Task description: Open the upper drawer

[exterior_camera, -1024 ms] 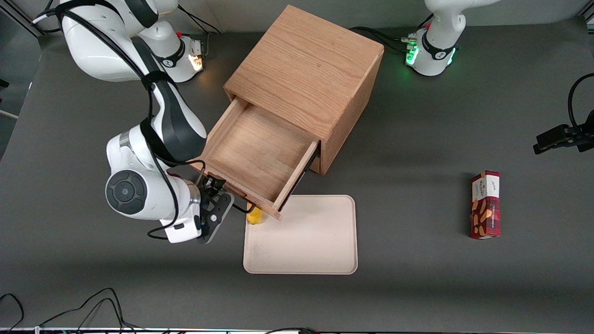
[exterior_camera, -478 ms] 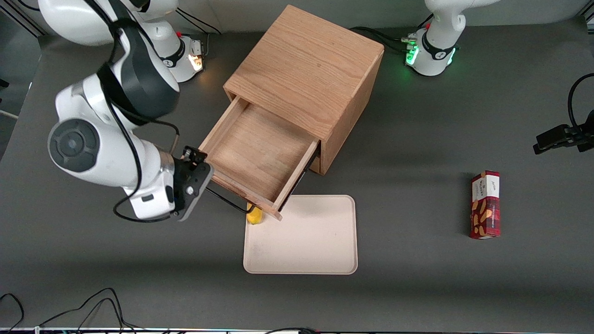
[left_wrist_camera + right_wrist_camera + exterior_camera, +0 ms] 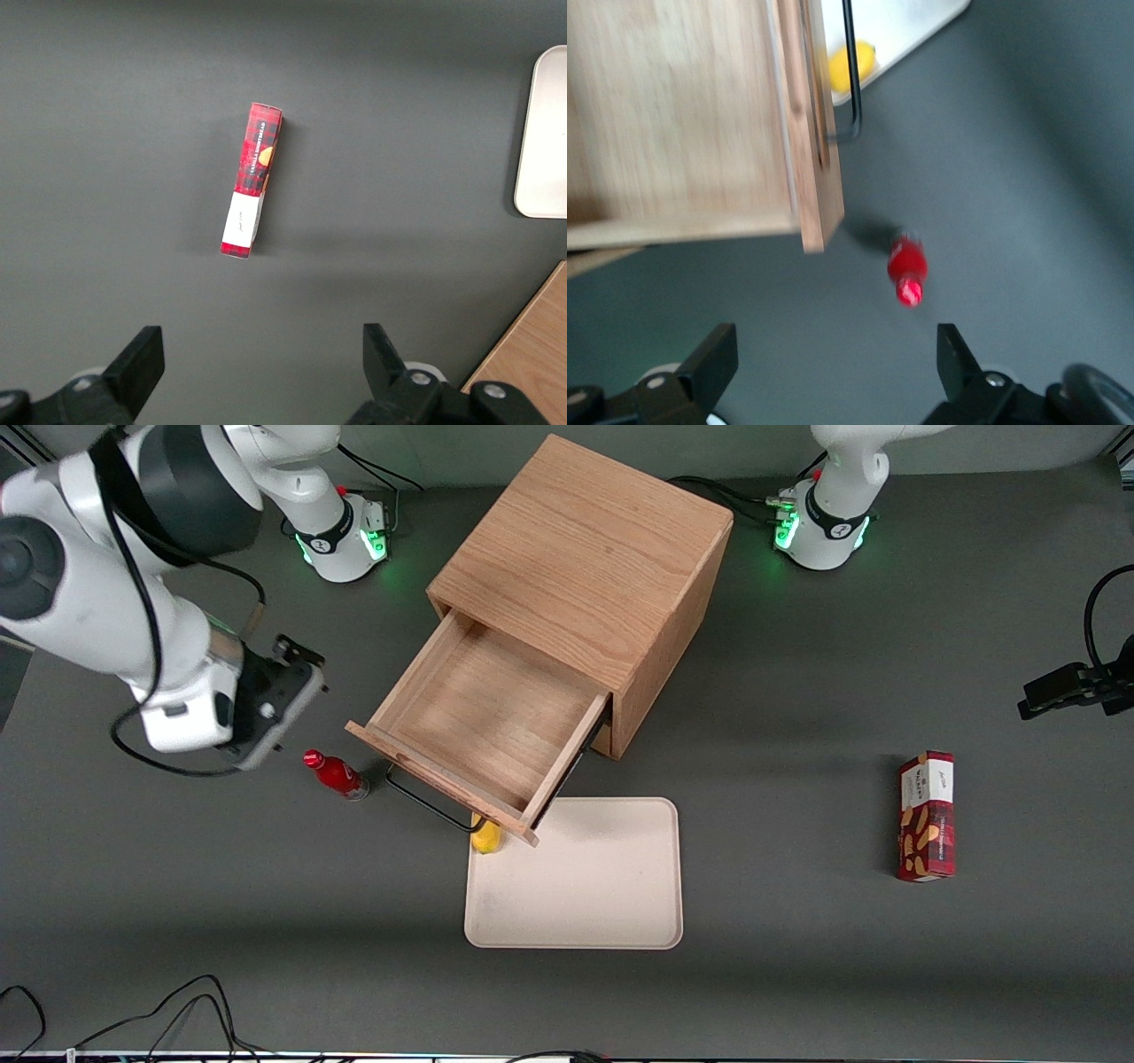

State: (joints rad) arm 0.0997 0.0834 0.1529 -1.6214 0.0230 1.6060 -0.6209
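Observation:
The upper drawer (image 3: pixel 483 722) of the oak cube cabinet (image 3: pixel 589 558) stands pulled far out, its inside bare. Its thin dark bar handle (image 3: pixel 430 802) shows at the front panel. The drawer's corner (image 3: pixel 806 133) and the handle (image 3: pixel 852 71) also show in the right wrist view. My gripper (image 3: pixel 275 708) is open and empty. It hangs above the table toward the working arm's end, well away from the drawer front and apart from the handle. Its fingers (image 3: pixel 713 359) stand wide apart. The lower drawer is hidden under the upper one.
A small red bottle (image 3: pixel 335 773) stands on the table between the gripper and the drawer front, also in the right wrist view (image 3: pixel 907 270). A yellow object (image 3: pixel 485 837) sits at the corner of a cream tray (image 3: pixel 576 877). A red snack box (image 3: pixel 927 815) lies toward the parked arm's end.
The gripper has let go of the handle and drawn up and away from the drawer toward the working arm's end. The red bottle, hidden before, now shows. The drawer stays out.

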